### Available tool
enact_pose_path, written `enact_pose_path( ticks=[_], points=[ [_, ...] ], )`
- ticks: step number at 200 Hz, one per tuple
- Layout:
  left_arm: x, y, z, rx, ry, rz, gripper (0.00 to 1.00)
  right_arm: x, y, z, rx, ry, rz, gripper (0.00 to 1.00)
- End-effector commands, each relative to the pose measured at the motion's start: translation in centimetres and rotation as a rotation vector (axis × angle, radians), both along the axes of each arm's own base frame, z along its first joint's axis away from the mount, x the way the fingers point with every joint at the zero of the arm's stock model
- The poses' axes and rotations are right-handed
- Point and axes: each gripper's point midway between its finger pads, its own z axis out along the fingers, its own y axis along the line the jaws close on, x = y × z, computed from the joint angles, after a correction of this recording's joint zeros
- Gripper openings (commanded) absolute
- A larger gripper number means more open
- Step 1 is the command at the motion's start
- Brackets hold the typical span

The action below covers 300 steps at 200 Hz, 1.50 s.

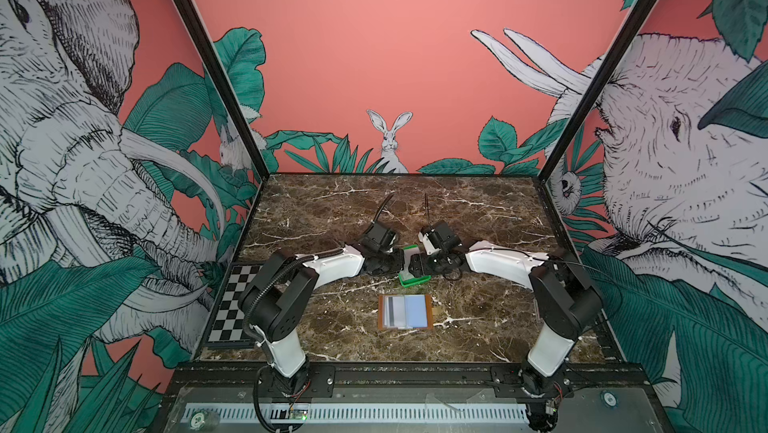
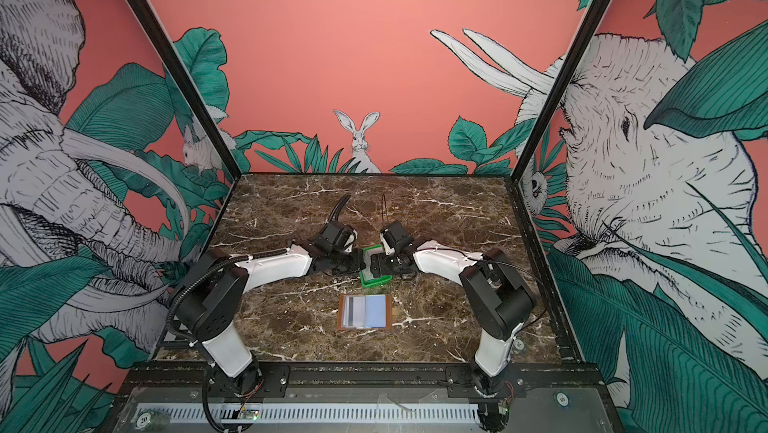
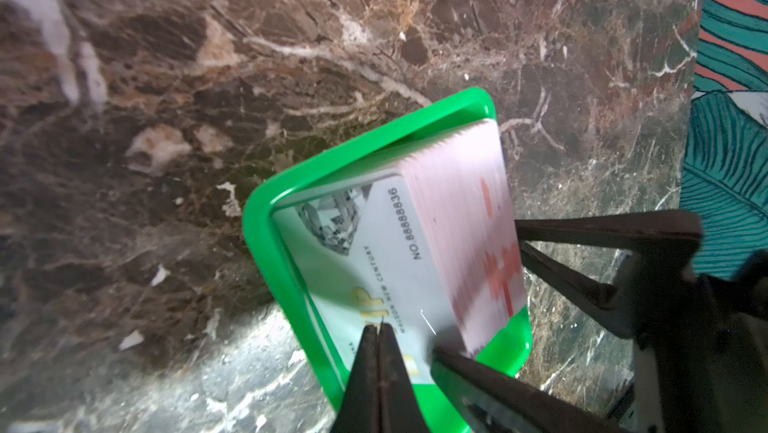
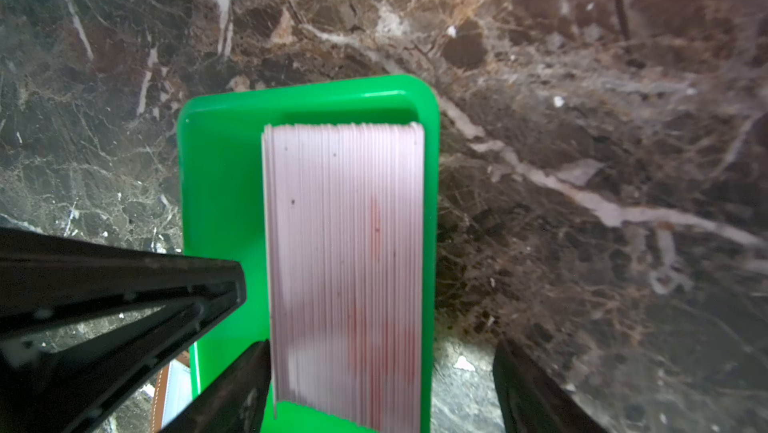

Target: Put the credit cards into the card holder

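**Both grippers at the tray, card holder lying open nearer the base**

In both top views the green tray (image 1: 413, 281) sits mid-way across the brown marble table (image 1: 478, 210), with the two arms meeting over it from either side. A stack of credit cards (image 4: 345, 244) stands on edge inside the tray. It is packed toward one long wall, leaving bare green floor on the other side.

The left gripper (image 3: 379, 329) has its jaws pressed together with no gap showing. Its tips lie against the printed face of the front card (image 3: 374, 252) (a pale one with a diamond graphic, gold "VIP" lettering and a number along one edge). Whether the tips nip that card's rim or only rest on it is hard to judge from this angle.

The right gripper (image 4: 382, 345) stands wide, its jaws straddling the stack. One finger (image 4: 245, 381) is just beside the stack within the tray, and the other is outside the tray wall over the marble, apart from the cards. It grips nothing.

The card holder (image 1: 380, 313) lies opened flat on the table, nearer the robot's base than the tray and apart from it. A grey-striped card (image 1: 391, 311) and a pale blue card (image 1: 417, 310) show in it side by side.
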Motion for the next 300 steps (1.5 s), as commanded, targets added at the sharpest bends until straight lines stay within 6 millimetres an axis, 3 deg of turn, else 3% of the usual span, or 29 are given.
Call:
enact_pose_path(
  ticks=[1, 77, 118, 146, 150, 164, 205, 230, 300],
  points=[
    [0.2, 0.3, -0.2, 0.022, 0.003, -0.002, 0.05, 0.4, -1.0, 1.3, -0.022, -0.033, -0.015, 0.82],
    [0.1, -0.2, -0.8, 0.004, 0.02, -0.011, 0.14, 0.4, -1.1, 2.0, -0.015, -0.041, -0.015, 0.82],
    [0.1, -0.4, -1.2, -0.003, 0.032, -0.011, 0.15, -0.1, -0.8, 3.7, 0.029, -0.042, -0.007, 0.81],
    [0.1, -0.6, -1.3, -0.008, 0.034, -0.009, 0.15, -0.9, -0.3, 4.4, 0.087, -0.02, -0.017, 0.73],
    [0.2, -0.6, -1.3, -0.009, 0.034, -0.008, 0.15, -1.0, -0.2, 5.6, 0.116, -0.039, -0.015, 0.71],
    [0.2, -0.6, -1.3, -0.012, 0.034, -0.007, 0.15, -1.4, 0.4, 6.0, 0.159, -0.027, -0.01, 0.64],
    [0.1, -0.6, -1.3, -0.015, 0.035, -0.006, 0.15, -1.5, 1.4, 5.6, 0.192, 0.001, -0.016, 0.35],
    [0.1, -0.7, -1.3, -0.019, 0.034, -0.006, 0.15, -1.3, 1.9, 4.4, 0.19, 0.029, -0.018, 0.25],
    [0.1, -0.7, -1.3, -0.027, 0.033, -0.002, 0.15, -1.2, 2.6, 3.2, 0.183, 0.054, -0.014, 0.17]
  ],
)
